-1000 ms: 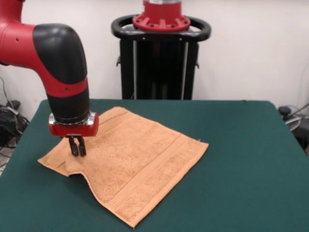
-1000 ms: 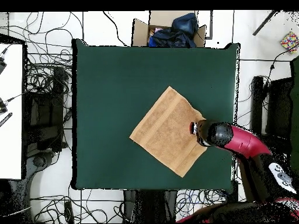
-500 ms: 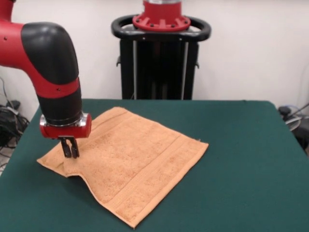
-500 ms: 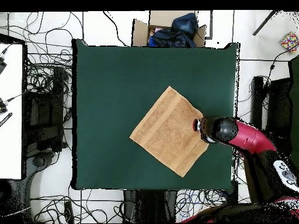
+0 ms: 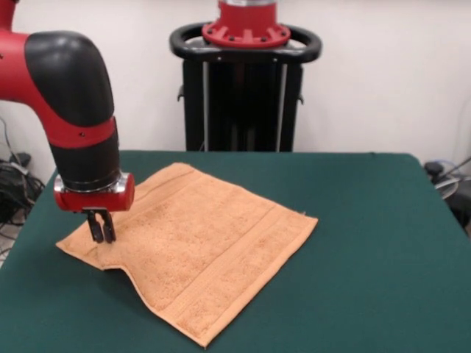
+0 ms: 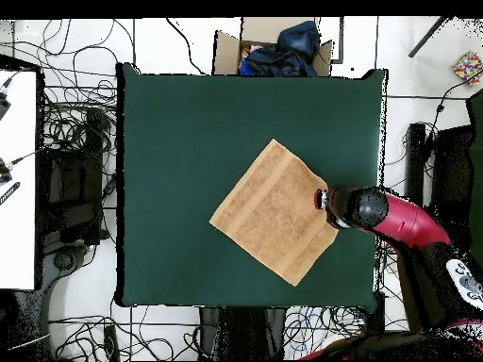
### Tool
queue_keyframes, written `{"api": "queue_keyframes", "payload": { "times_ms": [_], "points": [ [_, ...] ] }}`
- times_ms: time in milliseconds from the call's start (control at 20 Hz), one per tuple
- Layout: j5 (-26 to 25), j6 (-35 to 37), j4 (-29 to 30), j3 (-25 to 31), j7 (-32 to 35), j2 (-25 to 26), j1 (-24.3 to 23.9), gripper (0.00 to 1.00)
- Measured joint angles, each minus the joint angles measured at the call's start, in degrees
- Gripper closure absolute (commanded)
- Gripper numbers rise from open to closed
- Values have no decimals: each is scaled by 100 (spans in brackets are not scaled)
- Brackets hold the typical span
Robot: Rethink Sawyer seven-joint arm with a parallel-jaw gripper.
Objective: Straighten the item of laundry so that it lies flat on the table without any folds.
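Left: your gripper [image 5: 99, 234] hangs over the towel's left corner, fingers pinched together, holding no cloth | Centre: the towel [image 5: 195, 246] lies spread like a diamond left of centre on the table [image 5: 368, 250], near-left edge buckled by a small fold | Right: bare green felt.

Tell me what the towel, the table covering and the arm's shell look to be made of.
The towel looks like tan terry cloth: a nubby, matte pile with flatter woven bands near its edges. The table seems covered in dark green felt-like fabric, matte and even, with no shine. The arm appears to have a hard, smooth red and black shell, probably moulded plastic, given its soft sheen; I cannot be sure.
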Motion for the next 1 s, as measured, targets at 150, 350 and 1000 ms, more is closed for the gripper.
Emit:
{"api": "queue_keyframes", "payload": {
  "times_ms": [150, 350, 1000],
  "points": [
    [0, 0, -19, 2, 0, -43, -14, 100],
    [0, 0, -62, 16, 0, -94, -60, 100],
    [-18, 1, -326, 38, 0, -115, -184, 100]
  ]
}}
